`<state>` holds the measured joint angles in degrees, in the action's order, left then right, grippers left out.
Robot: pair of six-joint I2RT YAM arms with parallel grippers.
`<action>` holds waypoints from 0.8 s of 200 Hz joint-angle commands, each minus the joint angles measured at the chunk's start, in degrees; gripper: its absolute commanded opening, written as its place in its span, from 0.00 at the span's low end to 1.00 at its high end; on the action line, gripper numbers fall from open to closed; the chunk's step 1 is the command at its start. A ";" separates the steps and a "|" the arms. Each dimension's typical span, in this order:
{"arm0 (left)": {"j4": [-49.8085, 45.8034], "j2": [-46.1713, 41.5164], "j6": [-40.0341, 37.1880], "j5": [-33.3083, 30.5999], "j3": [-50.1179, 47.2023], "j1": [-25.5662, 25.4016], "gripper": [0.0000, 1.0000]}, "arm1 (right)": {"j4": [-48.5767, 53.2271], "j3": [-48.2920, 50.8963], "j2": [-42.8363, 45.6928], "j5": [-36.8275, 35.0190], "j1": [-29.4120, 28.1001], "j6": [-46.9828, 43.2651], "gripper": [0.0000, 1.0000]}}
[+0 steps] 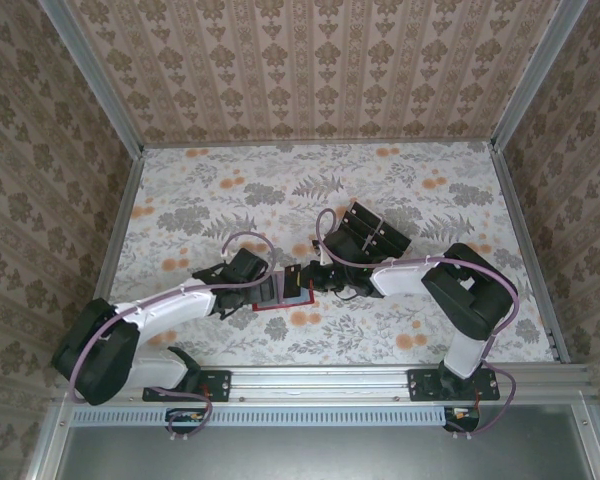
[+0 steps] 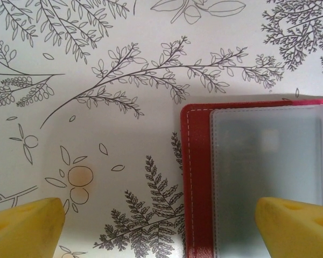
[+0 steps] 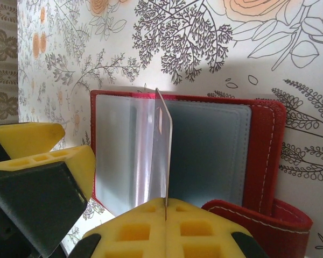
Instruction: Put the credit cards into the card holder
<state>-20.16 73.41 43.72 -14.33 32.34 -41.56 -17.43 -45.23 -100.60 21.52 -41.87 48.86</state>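
The wallet [image 3: 264, 140] lies open and flat on the table [image 1: 210, 180], close to the near edge and a little left of its middle; it is red, leather-like, with rounded corners and pale stitching, lined with cloudy clear plastic pockets; a small snap tab [image 3: 280, 226] curls up from one side. The right gripper [image 3: 166, 212], with yellow ribbed foam pads, is clamped tight on one thin glossy card, which stands upright on edge over the open wallet. The left gripper [image 2: 161, 226] is spread wide and holds nothing; one blunt yellow tip is over the floral table, the other over a wallet pocket. Farther back, right of the table's middle, the other cards [image 1: 375, 232] sit bunched as thin black slabs.
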 commanded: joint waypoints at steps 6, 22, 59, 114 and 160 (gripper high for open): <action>-1.79 0.68 1.32 -2.48 0.45 -0.26 1.00 | -0.06 1.11 -1.23 0.38 0.03 0.88 0.00; -2.90 0.86 2.11 -3.27 0.36 -0.28 1.00 | -0.07 1.12 -1.23 0.28 0.09 0.92 0.00; -6.61 2.20 3.93 -4.42 0.88 -0.20 1.00 | -0.08 0.78 -1.28 0.29 0.06 1.30 0.00; -7.59 4.38 5.23 -4.42 0.50 -0.19 1.00 | -0.31 0.15 -0.14 1.26 0.05 1.67 0.00; -6.84 4.14 5.33 -4.22 0.05 -0.20 1.00 | -1.89 0.15 3.72 1.72 0.06 1.18 0.00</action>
<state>-23.83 76.51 48.05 -17.82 33.06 -41.60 -18.02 -45.19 -100.18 22.55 -41.89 49.93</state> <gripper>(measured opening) 0.997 0.065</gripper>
